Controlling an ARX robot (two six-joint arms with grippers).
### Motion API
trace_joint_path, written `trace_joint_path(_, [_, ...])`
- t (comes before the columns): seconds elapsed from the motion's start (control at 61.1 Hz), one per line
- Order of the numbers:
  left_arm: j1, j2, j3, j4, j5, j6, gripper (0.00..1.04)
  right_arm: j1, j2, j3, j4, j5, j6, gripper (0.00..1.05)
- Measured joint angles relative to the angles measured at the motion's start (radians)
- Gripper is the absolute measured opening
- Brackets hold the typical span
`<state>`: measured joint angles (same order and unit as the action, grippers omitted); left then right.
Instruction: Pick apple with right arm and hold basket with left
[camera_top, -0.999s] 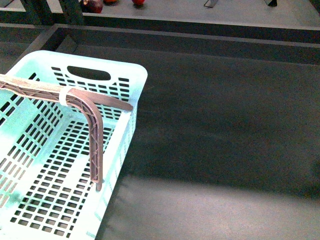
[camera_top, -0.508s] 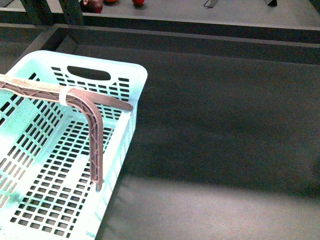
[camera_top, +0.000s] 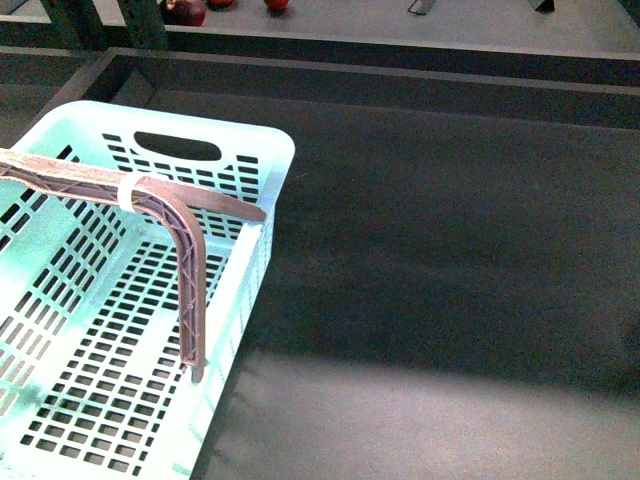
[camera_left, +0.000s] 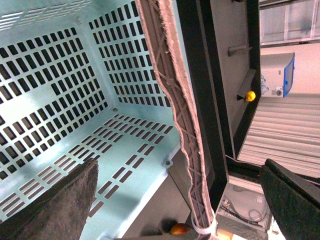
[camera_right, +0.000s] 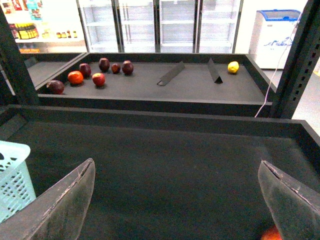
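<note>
The pale mint-green basket (camera_top: 120, 300) stands at the left of the dark tray, its brown ribbed handle (camera_top: 185, 260) raised over it. My left gripper (camera_left: 180, 200) is open, and the handle (camera_left: 192, 185) runs between its two dark fingers (camera_left: 60, 210) without touching either. In the right wrist view the apple (camera_right: 272, 234) shows as a red-orange edge low beside one finger; it also peeks past the basket's wall in the left wrist view. My right gripper (camera_right: 177, 200) is open over bare dark mat, holding nothing. Neither gripper appears in the front view.
The tray has a raised dark rim (camera_top: 400, 75). Beyond it a far shelf (camera_right: 150, 80) carries several small red and dark-red fruits (camera_right: 75, 77), a lemon (camera_right: 233, 67) and two angled dividers. The basket's corner (camera_right: 12, 175) lies to one side of the right gripper.
</note>
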<state>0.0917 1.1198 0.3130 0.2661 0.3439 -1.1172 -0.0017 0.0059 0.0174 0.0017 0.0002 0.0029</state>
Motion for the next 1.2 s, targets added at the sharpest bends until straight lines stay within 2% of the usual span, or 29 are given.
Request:
trace_joint_path(0.196, [-0.026, 0.238, 0.112, 0.080, -0.034, -0.032, 0.98, 0.000, 0.000, 0.000, 0.000, 0.000, 0.000, 0.96])
trace_joint_path(0.458, [-0.053, 0.419, 0.245, 0.082, -0.060, -0.034, 0.98, 0.000, 0.000, 0.000, 0.000, 0.000, 0.000, 0.96])
trace_joint_path(0.573, [-0.059, 0.444, 0.262, 0.082, -0.061, -0.037, 0.81, 0.000, 0.000, 0.000, 0.000, 0.000, 0.000, 0.96])
trace_joint_path(0.933, [-0.083, 0.488, 0.285, 0.069, -0.063, -0.064, 0.15, 0.000, 0.000, 0.000, 0.000, 0.000, 0.000, 0.96])
trace_joint_path(0.999, [-0.084, 0.488, 0.293, 0.063, -0.053, -0.117, 0.08, 0.000, 0.000, 0.000, 0.000, 0.000, 0.000, 0.96])
trace_joint_path(1.195, [-0.105, 0.443, 0.298, 0.019, -0.051, -0.108, 0.07, 0.000, 0.000, 0.000, 0.000, 0.000, 0.000, 0.96])
